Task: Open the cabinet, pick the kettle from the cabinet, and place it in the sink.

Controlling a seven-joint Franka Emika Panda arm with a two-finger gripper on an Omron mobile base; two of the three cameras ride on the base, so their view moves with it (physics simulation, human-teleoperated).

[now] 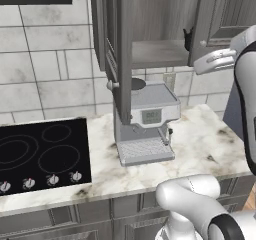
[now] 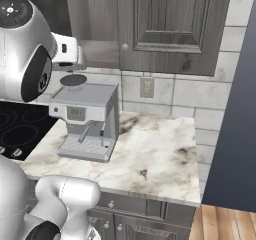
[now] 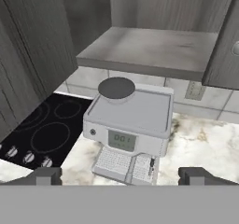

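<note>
The hand (image 3: 119, 175) hangs spread and empty before the open dark grey wood-grain cabinet (image 3: 154, 48). The small black kettle (image 1: 187, 39) sits up to its right, half-hidden; reaching blind could clip that door.

"Where's the arm gone, then?"

"Right up high. It climbs from the base through a bent white elbow, then the dark-jointed upper link runs tall on the right of the left base view, with the white wrist reaching in sideways at the top."

"And the end effector (image 3: 119, 175)?"

"In the hand view its two dark fingertips (image 3: 46, 175) stand at the bottom corners, far apart, jaws spread wide with nothing between them. It's tilted to look forward and down."
</note>
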